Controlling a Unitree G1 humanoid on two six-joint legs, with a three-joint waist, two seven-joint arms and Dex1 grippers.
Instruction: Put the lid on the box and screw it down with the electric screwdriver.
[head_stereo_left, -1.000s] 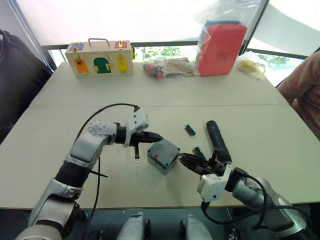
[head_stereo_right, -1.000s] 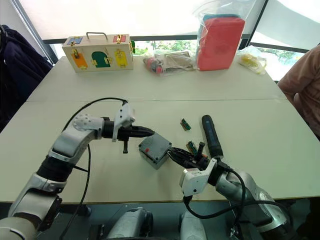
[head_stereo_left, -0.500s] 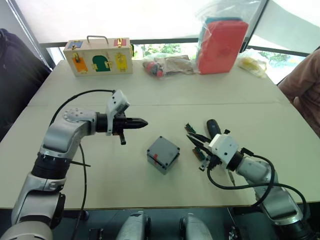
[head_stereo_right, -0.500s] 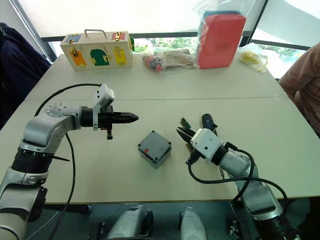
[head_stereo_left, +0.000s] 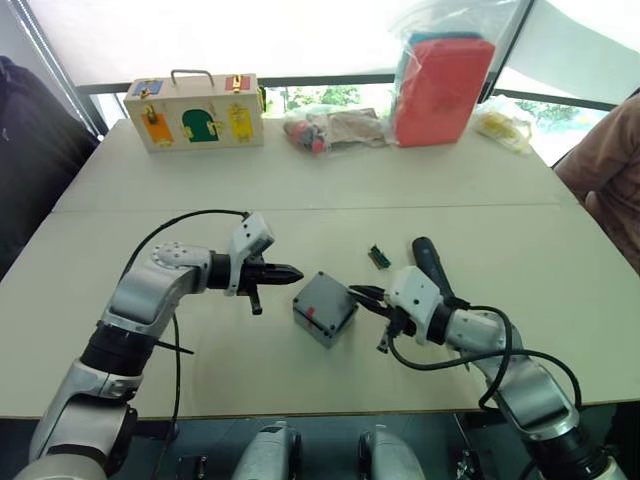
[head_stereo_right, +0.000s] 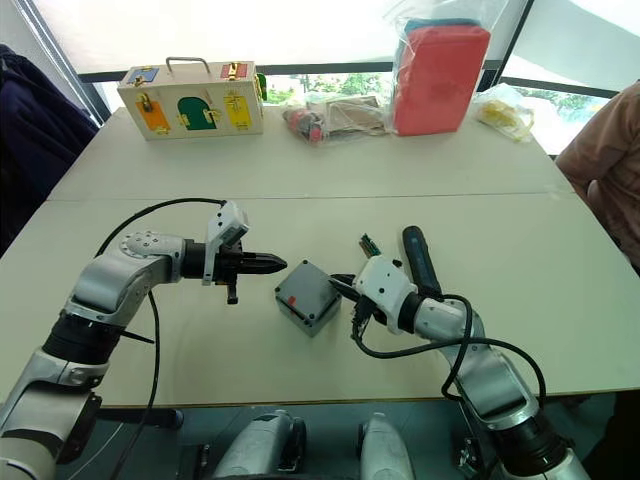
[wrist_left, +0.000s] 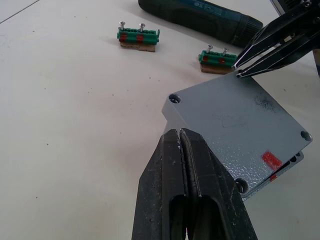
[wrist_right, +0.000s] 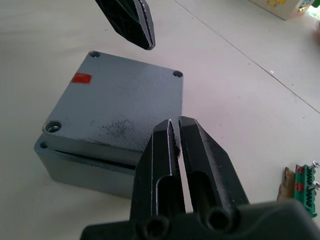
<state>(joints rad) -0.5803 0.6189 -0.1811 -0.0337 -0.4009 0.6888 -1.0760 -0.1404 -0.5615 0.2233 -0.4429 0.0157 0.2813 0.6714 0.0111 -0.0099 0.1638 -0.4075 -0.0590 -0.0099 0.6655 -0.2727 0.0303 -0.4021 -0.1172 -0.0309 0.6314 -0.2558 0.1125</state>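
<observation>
Your lid (wrist_right: 117, 100) is grey-blue w/ a small red mark by one corner and a dark smudge mid-face; box (wrist_right: 80, 167) under it is darker grey. Both your grippers, left (wrist_left: 180, 145) and right (wrist_right: 175, 131), have glossy black fingers. Just past the right tips: green pieces (wrist_left: 138, 38) w/ red spots, silver screws, brown base. Screwdriver (wrist_left: 200, 17) beyond them is dark blue-black. Table (wrist_left: 75, 125) is plain cream.
</observation>
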